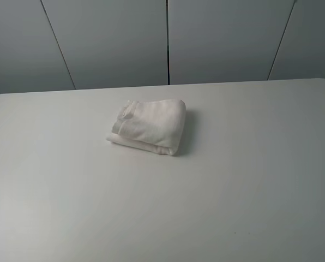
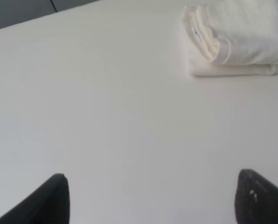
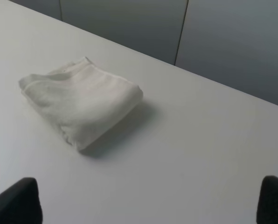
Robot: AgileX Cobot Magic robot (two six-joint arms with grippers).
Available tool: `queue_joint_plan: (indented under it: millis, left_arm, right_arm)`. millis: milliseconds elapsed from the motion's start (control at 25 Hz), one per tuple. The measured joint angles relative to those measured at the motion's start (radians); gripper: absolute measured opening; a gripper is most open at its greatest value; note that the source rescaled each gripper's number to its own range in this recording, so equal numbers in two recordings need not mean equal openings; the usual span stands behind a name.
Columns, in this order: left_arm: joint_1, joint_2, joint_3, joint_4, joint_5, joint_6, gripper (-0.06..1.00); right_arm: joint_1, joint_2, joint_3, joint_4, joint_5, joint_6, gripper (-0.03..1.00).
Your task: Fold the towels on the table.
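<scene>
On the tabletop (image 1: 70, 207), toward its far side, I see the towel (image 1: 149, 126) folded into a compact bundle. The high camera shows neither arm. Only my wrist views do: the left end effector (image 2: 153, 198) and the right end effector (image 3: 150, 200) both stand released, fingers spread wide, holding nothing, well apart from the towel.

We see only one obstacle: the folded towel (image 1: 149, 126), sitting toward the far middle of the table (image 1: 217, 207). Bare tabletop surrounds it on every side, so we have open approach. The grey wall (image 1: 113, 38) bounds the far edge.
</scene>
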Motion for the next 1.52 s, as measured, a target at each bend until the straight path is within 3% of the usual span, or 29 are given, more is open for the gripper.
queue_joint_plan:
  millis: [280, 680, 1520]
  left_arm:
    - [0.000, -0.138, 0.148, -0.017, -0.001, -0.017, 0.92]
    - [0.000, -0.367, 0.320, -0.026, -0.078, -0.019, 0.92]
    - [0.000, -0.440, 0.335, -0.055, -0.097, 0.006, 0.92]
  right_arm:
    - [0.000, -0.134, 0.060, -0.004, 0.129, 0.002, 1.00]
    - [0.000, -0.354, 0.197, -0.028, 0.148, 0.016, 1.00]
    - [0.000, -0.439, 0.265, 0.026, 0.177, 0.024, 1.00]
